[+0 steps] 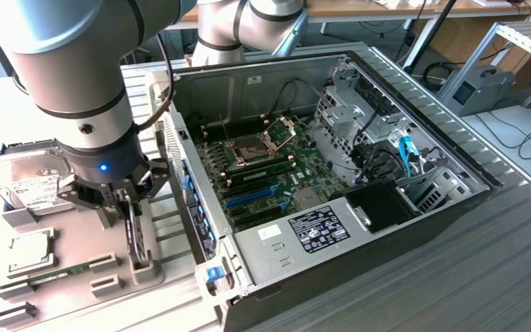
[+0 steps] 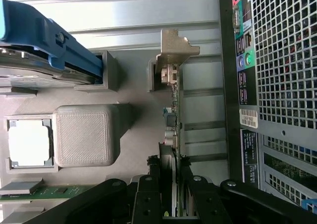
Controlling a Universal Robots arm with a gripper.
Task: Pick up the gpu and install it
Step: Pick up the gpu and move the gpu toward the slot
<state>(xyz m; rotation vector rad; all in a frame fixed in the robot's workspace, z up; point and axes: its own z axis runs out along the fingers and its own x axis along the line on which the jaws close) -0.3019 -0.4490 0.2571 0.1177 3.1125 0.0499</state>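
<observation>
Pick-up step, by my judgement: the gripper (image 1: 129, 207), jaws partly closed, pinches the gpu (image 1: 136, 242) standing on edge in the grey holder (image 1: 72, 232) at lower left, beside the open case (image 1: 358, 270); freeing it likely calls for a straight upward pull.

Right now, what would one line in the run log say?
gripper: jaws shut on gpu | gpu: on edge in gray holder tray | computer case: open, beside tray | install: not yet done
</observation>
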